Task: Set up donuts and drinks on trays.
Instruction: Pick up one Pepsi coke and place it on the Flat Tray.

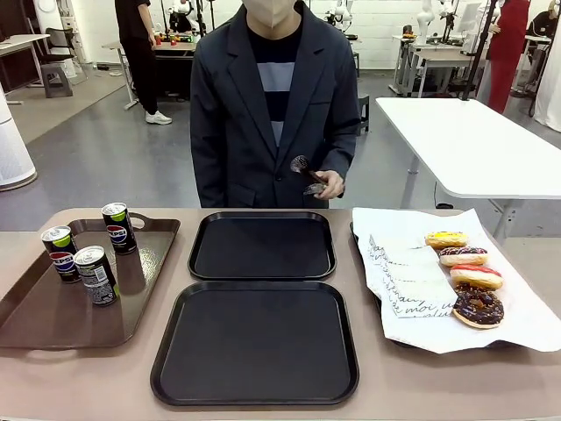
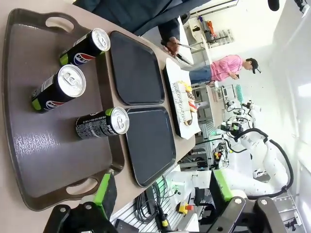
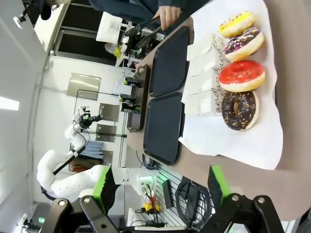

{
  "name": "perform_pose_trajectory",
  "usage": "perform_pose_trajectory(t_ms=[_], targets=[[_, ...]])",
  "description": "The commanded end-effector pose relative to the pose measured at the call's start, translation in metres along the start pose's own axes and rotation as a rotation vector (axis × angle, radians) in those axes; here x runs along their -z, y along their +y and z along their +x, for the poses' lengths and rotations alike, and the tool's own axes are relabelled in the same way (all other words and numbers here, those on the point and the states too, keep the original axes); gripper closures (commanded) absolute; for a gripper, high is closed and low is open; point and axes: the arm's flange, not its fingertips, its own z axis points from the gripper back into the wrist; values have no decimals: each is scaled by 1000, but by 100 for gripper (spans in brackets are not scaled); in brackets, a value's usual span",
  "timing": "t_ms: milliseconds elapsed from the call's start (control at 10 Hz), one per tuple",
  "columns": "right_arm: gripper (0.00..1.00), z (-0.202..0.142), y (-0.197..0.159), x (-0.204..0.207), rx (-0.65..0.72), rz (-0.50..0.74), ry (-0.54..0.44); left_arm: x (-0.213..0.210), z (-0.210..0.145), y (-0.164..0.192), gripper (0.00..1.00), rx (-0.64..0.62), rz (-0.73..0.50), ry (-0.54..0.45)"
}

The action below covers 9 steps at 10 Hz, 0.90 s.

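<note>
In the middle of the tabletop (image 1: 421, 386) the far tray (image 1: 263, 246) is placed just behind the near tray (image 1: 256, 344). Three cans (image 1: 95, 274) are stood upright on a brown tray (image 1: 53, 324) at the left. Four donuts (image 1: 478, 307) are laid in a row on white paper (image 1: 526, 324) at the right. The fingers of the left pincer (image 2: 163, 189) and of the right pincer (image 3: 160, 185) are kept apart above the tabletop.

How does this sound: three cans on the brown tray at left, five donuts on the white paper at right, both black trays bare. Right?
Not quite: the front view shows four donuts on the white paper, not five. Three cans on the brown tray at left and both black trays bare, as you said.
</note>
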Motion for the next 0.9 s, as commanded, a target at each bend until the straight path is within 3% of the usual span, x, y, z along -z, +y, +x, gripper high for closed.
perform_pose_trajectory(t_ms=[0, 800], targets=[[0, -1, -1, -4, -9, 22, -10, -3, -1, 2, 0, -6, -17, -9], [0, -1, -1, -4, -9, 22, -10, -3, -1, 2, 0, -6, -17, -9]])
